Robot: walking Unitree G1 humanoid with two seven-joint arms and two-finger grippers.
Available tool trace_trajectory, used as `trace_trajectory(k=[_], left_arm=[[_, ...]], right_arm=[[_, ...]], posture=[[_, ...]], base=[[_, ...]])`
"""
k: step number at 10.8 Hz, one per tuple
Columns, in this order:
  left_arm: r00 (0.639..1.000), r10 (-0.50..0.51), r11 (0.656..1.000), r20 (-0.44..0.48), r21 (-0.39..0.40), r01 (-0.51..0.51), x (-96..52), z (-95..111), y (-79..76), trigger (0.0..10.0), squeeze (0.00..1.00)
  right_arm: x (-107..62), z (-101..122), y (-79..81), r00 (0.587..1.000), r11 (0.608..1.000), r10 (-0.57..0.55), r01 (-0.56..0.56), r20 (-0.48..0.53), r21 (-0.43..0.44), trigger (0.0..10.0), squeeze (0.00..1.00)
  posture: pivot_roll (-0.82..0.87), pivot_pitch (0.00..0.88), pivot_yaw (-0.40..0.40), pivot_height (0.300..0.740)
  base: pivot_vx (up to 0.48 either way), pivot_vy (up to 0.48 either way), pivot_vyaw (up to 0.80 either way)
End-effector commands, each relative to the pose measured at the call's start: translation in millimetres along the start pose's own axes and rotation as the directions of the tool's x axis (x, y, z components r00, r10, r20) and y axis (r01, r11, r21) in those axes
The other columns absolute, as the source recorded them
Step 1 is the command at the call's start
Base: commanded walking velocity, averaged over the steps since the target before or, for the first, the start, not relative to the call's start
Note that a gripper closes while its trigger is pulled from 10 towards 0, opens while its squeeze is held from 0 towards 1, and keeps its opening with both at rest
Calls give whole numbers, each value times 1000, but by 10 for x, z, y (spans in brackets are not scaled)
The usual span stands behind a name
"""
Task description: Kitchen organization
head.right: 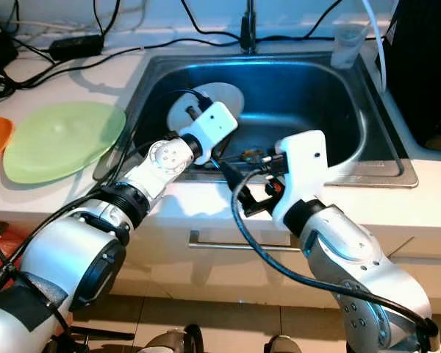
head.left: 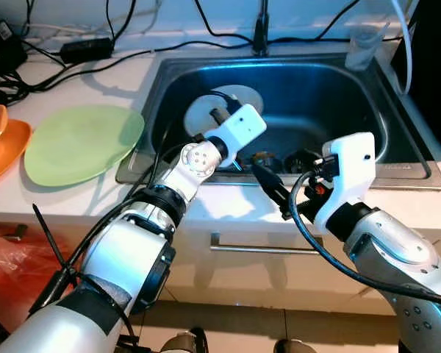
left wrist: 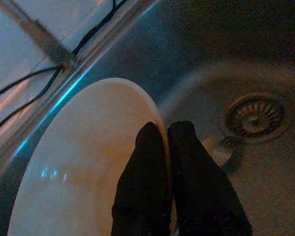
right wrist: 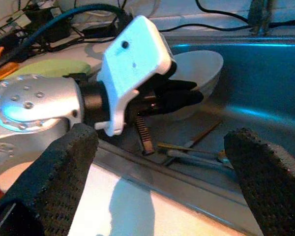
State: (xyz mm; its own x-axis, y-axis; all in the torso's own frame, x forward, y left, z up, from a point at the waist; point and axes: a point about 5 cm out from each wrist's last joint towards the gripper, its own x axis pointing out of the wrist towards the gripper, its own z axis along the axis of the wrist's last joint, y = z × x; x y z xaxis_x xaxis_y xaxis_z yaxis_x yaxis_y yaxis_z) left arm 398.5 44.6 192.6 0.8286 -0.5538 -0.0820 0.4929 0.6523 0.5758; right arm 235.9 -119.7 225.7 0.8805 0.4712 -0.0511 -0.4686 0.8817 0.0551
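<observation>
While reaching into the sink (head.left: 397, 140), left hand (left wrist: 166, 135) clenched on rim of white bowl (left wrist: 83, 167) tilted inside, right hand (right wrist: 160, 147) spread wide, holding nothing, over the desk (head.left: 228, 202) edge, green plate (head.left: 81, 143) on desk.

Orange dish (head.left: 1, 143) cut off at 9 o'clock edge. White bowl (head.left: 206, 110) partly hidden behind left tool's housing. Sink utensils (right wrist: 196, 147) indistinct.

A white countertop (head.left: 228, 202) crosses the middle of the frame, with a white cabinet drawer front and its slim metal bar handle (head.left: 261, 248) below at lower centre. Beige floor tiles (head.left: 228, 327) run along the bottom edge. Black cables (head.left: 81, 48) trail over the counter at upper left.
</observation>
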Motion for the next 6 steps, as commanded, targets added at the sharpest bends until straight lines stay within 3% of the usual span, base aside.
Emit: trace_trajectory(k=[1,3,4,6], left_arm=[[999,52,998,13,21,-52,8,87,144,0,0],[996,93,996,-8,14,-92,-1,88,235,0,0],[995,100,995,-23,-24,-100,-4,67,243,0,0],[996,73,997,-50,-19,-74,-1,26,189,0,0]], right_arm=[[-13,24,59,1000,1000,26,-26,6,0,10000,0],[-43,35,121,999,999,45,-45,8,12,10000,0],[-49,40,144,998,998,54,-55,12,17,10000,0],[-50,63,203,996,996,85,-85,26,26,10000,0]], posture=[[-215,170,110,740],[-216,181,114,740],[-216,188,117,740],[-221,195,121,740]], base=[[0,0,0],[0,0,0],[0,0,0],[0,0,0]])
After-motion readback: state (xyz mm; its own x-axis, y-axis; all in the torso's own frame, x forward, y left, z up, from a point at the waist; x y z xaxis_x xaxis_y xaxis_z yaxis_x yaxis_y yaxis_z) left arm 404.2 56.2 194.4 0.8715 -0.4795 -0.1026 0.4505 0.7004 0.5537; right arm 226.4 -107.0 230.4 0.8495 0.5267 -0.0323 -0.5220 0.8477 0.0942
